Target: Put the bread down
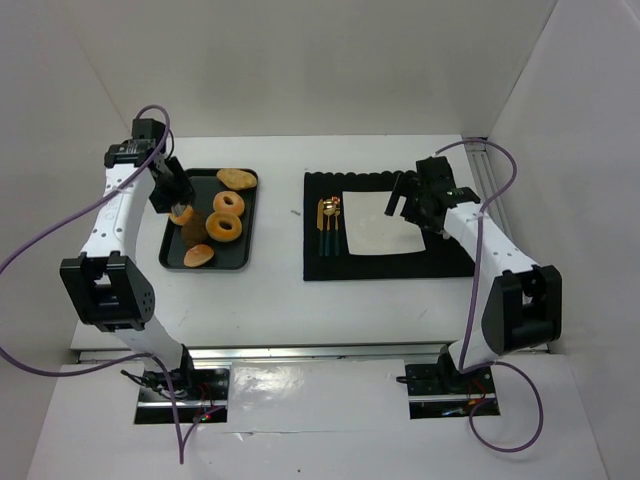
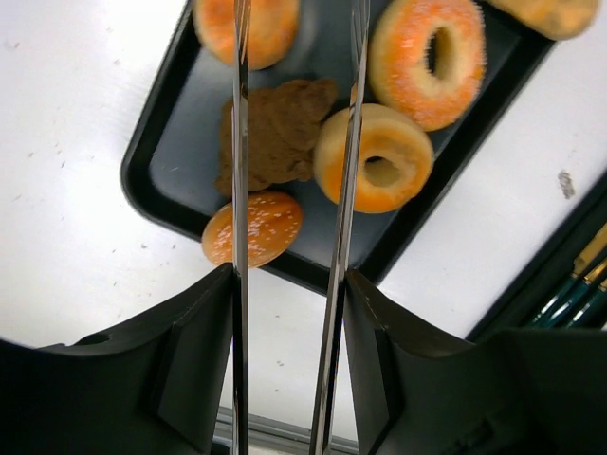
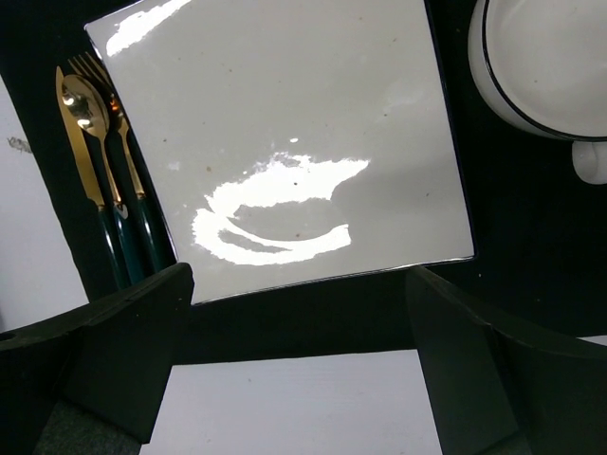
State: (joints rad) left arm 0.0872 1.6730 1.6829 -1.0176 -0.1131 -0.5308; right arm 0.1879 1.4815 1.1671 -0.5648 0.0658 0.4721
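Observation:
My left gripper [image 1: 172,190] [image 2: 289,294] is shut on a pair of metal tongs [image 2: 237,190]. The tong tips are apart and empty over the left part of the black tray [image 1: 250,240] [image 2: 180,142]. On the tray lie two sugared ring doughnuts [image 2: 427,57] [image 2: 375,156], a brown pastry [image 2: 275,133], an orange bun, a small bun [image 2: 251,227] at the near edge and another bread [image 1: 237,178] at the far corner. The white square plate [image 1: 380,225] [image 3: 285,123] lies bare on the black mat [image 1: 380,265]. My right gripper [image 1: 408,205] [image 3: 299,275] is open and empty over the plate's right side.
Gold cutlery with green handles [image 1: 328,225] [image 3: 104,180] lies on the mat just left of the plate. A white cup [image 3: 550,66] stands on the mat to the right of the plate. White walls enclose the table at the back and both sides.

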